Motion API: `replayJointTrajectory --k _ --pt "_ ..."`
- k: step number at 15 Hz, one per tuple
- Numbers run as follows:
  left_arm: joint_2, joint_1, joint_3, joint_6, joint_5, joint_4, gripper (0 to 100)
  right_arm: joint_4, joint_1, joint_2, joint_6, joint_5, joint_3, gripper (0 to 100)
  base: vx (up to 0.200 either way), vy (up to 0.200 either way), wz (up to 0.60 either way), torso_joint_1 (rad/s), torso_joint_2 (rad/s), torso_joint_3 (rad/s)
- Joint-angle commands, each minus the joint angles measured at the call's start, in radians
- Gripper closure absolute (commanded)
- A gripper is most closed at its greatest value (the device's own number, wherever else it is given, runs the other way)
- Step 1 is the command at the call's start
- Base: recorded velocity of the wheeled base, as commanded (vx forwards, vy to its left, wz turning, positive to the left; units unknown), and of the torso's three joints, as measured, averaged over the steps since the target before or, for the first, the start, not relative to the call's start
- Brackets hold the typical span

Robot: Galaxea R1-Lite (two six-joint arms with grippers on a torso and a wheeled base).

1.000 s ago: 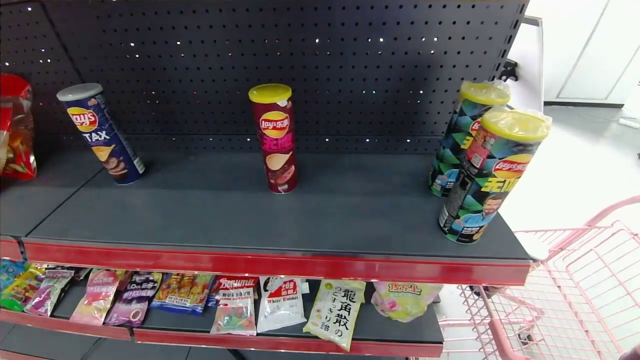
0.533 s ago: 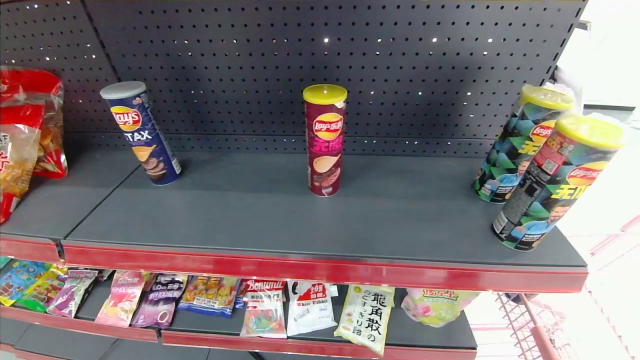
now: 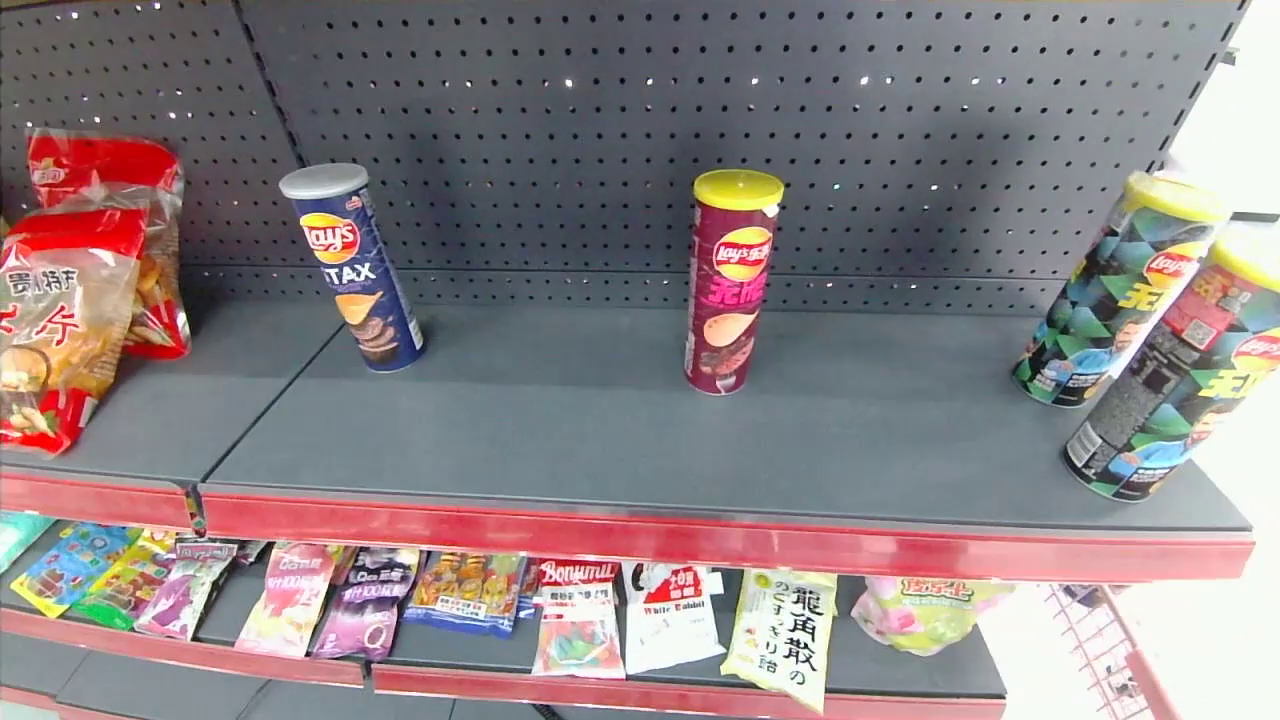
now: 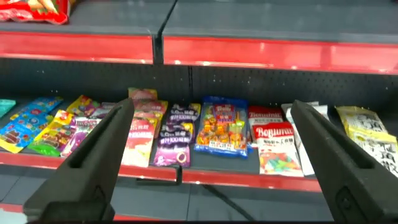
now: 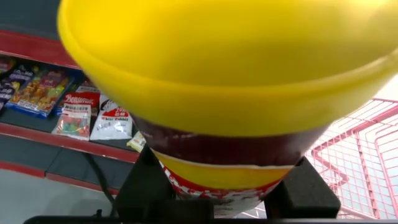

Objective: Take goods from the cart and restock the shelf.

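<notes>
We judge the placing step in hand: the right gripper (image 5: pixel 224 193) has its jaws clamped on a yellow-lidded can (image 5: pixel 217 81), the left gripper (image 4: pixel 212 109) has its jaws wide and empty, and the next move calls for standing the can upright near the bare front edge of the shelf (image 3: pixel 640 450).

Camera panned left along shelf (image 3: pixel 600 430), red snack bags (image 3: pixel 60 320) fuller in view

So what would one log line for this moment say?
right gripper: shut on yellow-lidded can | left gripper: open, empty, facing lower shelf | upper shelf: maroon can at centre, space either side
</notes>
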Motion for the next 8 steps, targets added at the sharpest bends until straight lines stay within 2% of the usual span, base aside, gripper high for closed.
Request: replayJointTrajectory --k 1,4,8 --pt "0.001 -0.001 0.0 0.0 0.001 0.001 0 0.0 0.0 -0.018 -0.001 0.001 0.014 100 0.2 0.0 0.0 -0.007 0.0 0.002" --pt "0.001 -0.001 0.0 0.0 0.001 0.001 0 0.0 0.0 -0.018 -0.001 0.001 0.017 100 0.2 0.0 0.0 0.001 0.0 -0.004" --pt "0.001 -0.001 0.0 0.0 0.001 0.001 0 0.001 0.002 -0.046 -0.001 0.001 0.04 100 0.0 0.0 0.0 0.0 0.0 0.0"
